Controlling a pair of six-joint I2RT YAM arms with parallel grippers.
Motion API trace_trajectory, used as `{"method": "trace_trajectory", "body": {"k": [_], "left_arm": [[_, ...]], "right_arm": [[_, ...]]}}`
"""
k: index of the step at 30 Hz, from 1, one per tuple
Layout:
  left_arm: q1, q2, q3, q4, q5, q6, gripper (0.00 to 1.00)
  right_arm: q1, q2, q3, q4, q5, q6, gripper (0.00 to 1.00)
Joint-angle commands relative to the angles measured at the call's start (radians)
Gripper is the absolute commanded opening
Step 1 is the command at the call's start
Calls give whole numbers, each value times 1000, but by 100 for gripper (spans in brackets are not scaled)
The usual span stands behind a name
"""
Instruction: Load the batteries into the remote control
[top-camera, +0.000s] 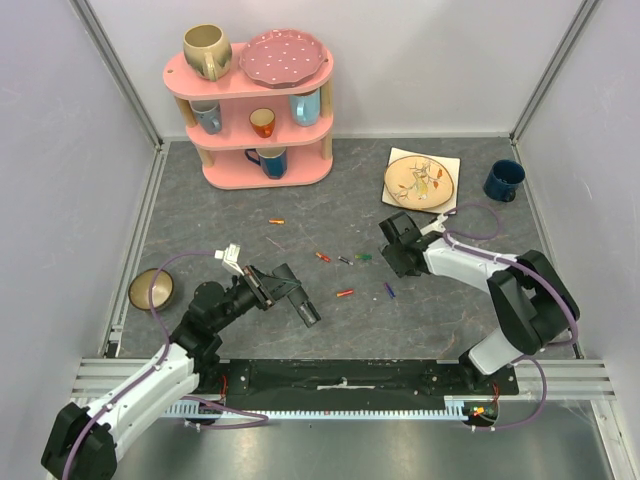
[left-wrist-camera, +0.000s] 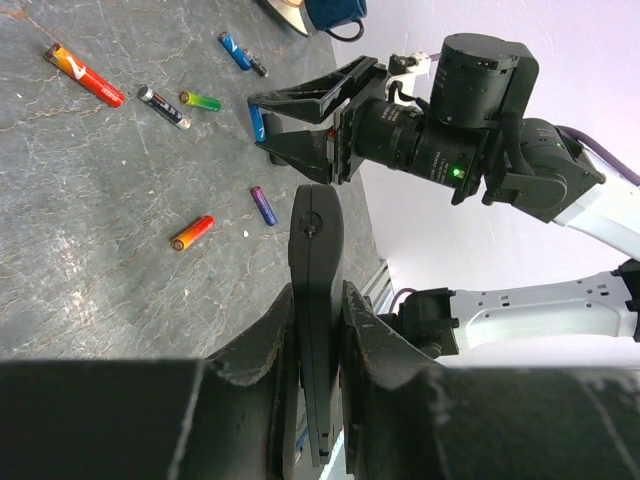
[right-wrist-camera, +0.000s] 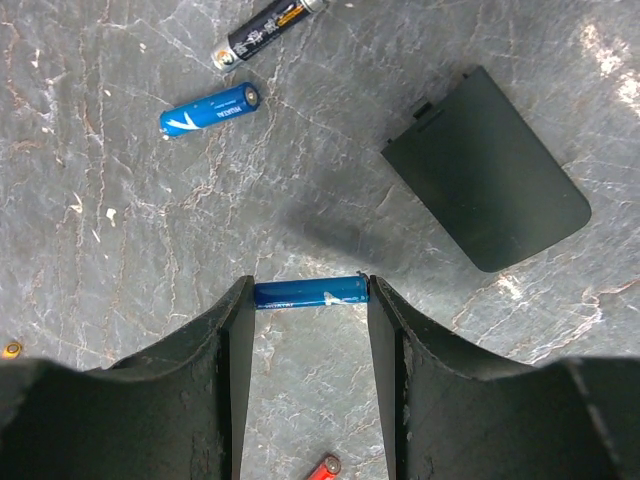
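Lab test cell, white walls (top-camera: 60, 150)

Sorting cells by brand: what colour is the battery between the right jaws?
Blue battery, clearest in the right wrist view.

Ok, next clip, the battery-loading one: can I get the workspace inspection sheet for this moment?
Surface: grey marbled tabletop, no spills seen.
Job's things: remote control held in left claw; blue battery end to end between the fingers of right claw; loose batteries scattered mid-table; black cover panel lying flat on the table.
Clutter: pink shelf with mugs and a plate, patterned plate, blue mug, bowl.
Claws: left shut on the remote, right shut on the battery.
Cables: purple cables loop along each arm, clear of the batteries.
Surroundings: white walls; nothing else seen.
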Motion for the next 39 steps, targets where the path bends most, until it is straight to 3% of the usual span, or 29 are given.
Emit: {"method": "trace_trajectory", "body": {"k": [1,9,15,26,36,39], "left_arm": [[-3,-26,-6,6,-16,34,2],[-3,-32,-9,-3,-18,28,2],[-3,-31,-9,-5,-7,30,2],[-3,-36,-8,-22,-2,30,2],[-3,-42,-9,-25,5,30,2],[-3,-46,-11,-28,5,30,2]], "right_arm": [[4,21,47,-26,54,41,3],[4,61,82,-58,23,17,22],[4,86,102,-63,-3,-21,42],[0,101,110,-63,-52,-52,53],[-12,93,110,-77,-58,-69,69],[-18,72,115,-89,-47,-87,69]]}}
